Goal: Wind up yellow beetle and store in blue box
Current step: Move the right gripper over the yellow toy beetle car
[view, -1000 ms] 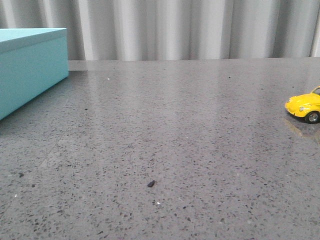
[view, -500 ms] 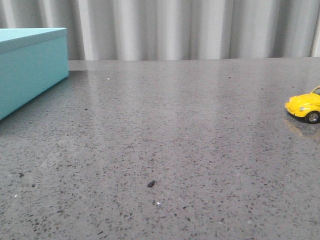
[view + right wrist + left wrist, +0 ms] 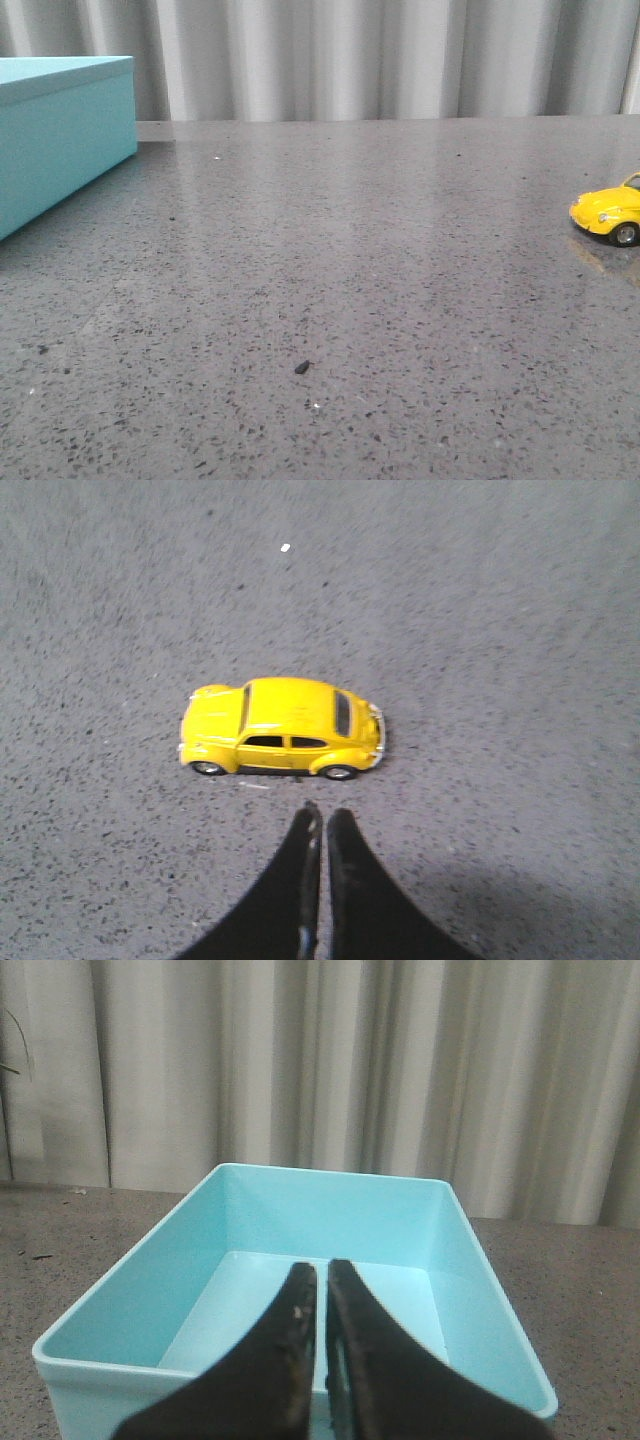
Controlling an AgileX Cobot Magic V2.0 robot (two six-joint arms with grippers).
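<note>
The yellow beetle point(image 3: 608, 213) stands on its wheels at the table's far right edge of the front view, cut off by the frame. In the right wrist view the whole beetle point(image 3: 282, 728) lies side-on just beyond my right gripper point(image 3: 322, 813), which is shut, empty and apart from it. The blue box point(image 3: 60, 140) stands at the back left. In the left wrist view the box point(image 3: 330, 1215) is open on top and its inside is empty. My left gripper point(image 3: 321, 1268) is shut and empty, hovering over the box's near rim. Neither gripper shows in the front view.
The grey speckled table point(image 3: 330, 260) carries a small dark crumb point(image 3: 302, 367) near its front middle. A white fleck point(image 3: 285, 548) lies beyond the beetle. A grey pleated curtain point(image 3: 350, 55) closes off the back of the table.
</note>
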